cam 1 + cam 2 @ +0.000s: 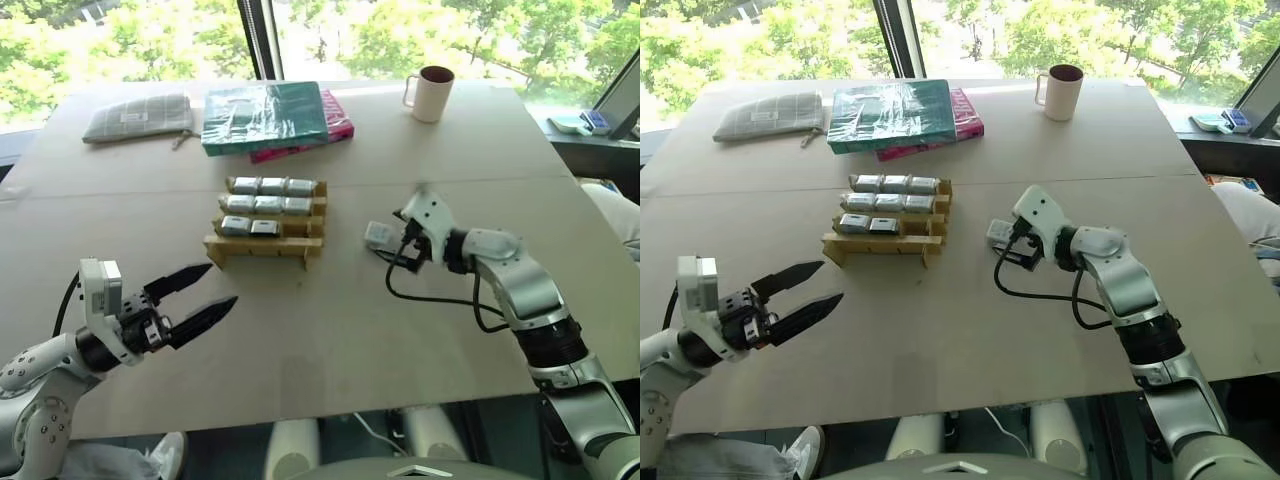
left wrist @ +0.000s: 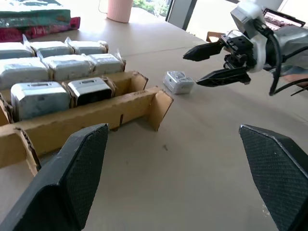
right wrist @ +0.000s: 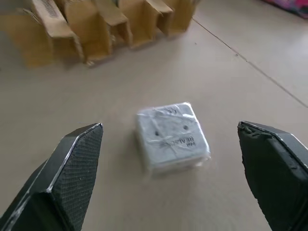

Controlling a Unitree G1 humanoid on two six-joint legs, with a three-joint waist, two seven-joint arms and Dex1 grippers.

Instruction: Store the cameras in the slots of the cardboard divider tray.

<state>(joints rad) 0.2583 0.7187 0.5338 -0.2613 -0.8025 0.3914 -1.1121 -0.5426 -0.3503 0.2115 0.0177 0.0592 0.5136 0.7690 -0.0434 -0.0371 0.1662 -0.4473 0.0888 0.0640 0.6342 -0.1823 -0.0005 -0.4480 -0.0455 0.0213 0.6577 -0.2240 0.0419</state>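
The cardboard divider tray (image 1: 262,250) lies mid-table, with several silver-grey cameras (image 1: 270,205) seated in its slots; the front row is bare. One loose camera (image 1: 380,236) rests flat on the table just right of the tray. My right gripper (image 1: 400,246) is open, low over the table, its fingers (image 2: 219,77) spread on either side of that camera (image 3: 172,137) without touching it. Well apart from the tray, my left gripper (image 1: 222,284) hangs open and empty near the table's front left, pointing toward the tray's front corner (image 2: 161,103).
Along the far edge lie a pink mug (image 1: 432,93), teal and pink packets (image 1: 265,115) and a grey pouch (image 1: 138,117). A black cable (image 1: 430,298) loops from my right wrist onto the table. Bare tabletop (image 1: 320,330) spans between both grippers.
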